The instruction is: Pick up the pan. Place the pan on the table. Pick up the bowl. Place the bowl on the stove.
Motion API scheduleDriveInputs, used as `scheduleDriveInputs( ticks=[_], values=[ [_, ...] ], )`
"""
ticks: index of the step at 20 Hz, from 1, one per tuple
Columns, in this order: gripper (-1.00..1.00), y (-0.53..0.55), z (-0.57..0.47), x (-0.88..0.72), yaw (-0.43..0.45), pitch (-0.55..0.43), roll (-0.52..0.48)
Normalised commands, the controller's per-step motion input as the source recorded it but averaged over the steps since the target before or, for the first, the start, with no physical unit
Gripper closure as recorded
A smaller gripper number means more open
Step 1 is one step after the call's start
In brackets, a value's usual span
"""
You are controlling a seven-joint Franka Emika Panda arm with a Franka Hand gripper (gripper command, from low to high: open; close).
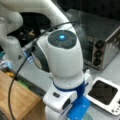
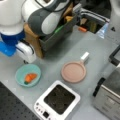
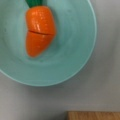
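the teal bowl (image 2: 28, 74) sits on the grey tabletop (image 2: 75, 47), at the left in a front view. a toy carrot (image 2: 30, 77) lies inside it. the wrist view looks straight down into the bowl (image 3: 75, 50) and shows the carrot (image 3: 39, 30) up close, orange with a green top and a cut line across its middle.

the pink pan (image 2: 73, 71) lies flat on the tabletop, to the right of the bowl and apart from it. its short white handle (image 2: 84, 56) points up and to the right. the pan is not on the stove. the white stove (image 2: 58, 101) with its black top stands below the pan and has nothing on it. its tiny knobs are at its lower left corner.

the robot arm (image 2: 15, 27) hangs above the bowl, just up and left of it. the claw holds nothing, but i cannot tell if it is open or closed.

a wooden block (image 2: 31, 40) and a dark bin (image 2: 58, 31) full of things stand behind the bowl. a steel toaster oven (image 2: 107, 97) stands at the right edge.

in a front view the big white arm (image 1: 62, 60) fills the middle and hides the bowl and the pan. that view does show the stove (image 1: 104, 94), the toaster oven (image 1: 100, 42) with its three dark knobs, and the wooden block (image 1: 15, 97).
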Motion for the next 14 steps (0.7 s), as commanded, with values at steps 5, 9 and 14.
scheduleDriveInputs(
  ticks=[5, 9, 14],
  values=[
    [-1.0, -0.2, 0.14, 0.34, 0.059, 0.192, 0.127],
    [-1.0, -0.2, 0.15, 0.34, 0.061, 0.186, 0.128],
    [-1.0, -0.2, 0.14, 0.35, 0.1, 0.175, 0.13]
  ],
)
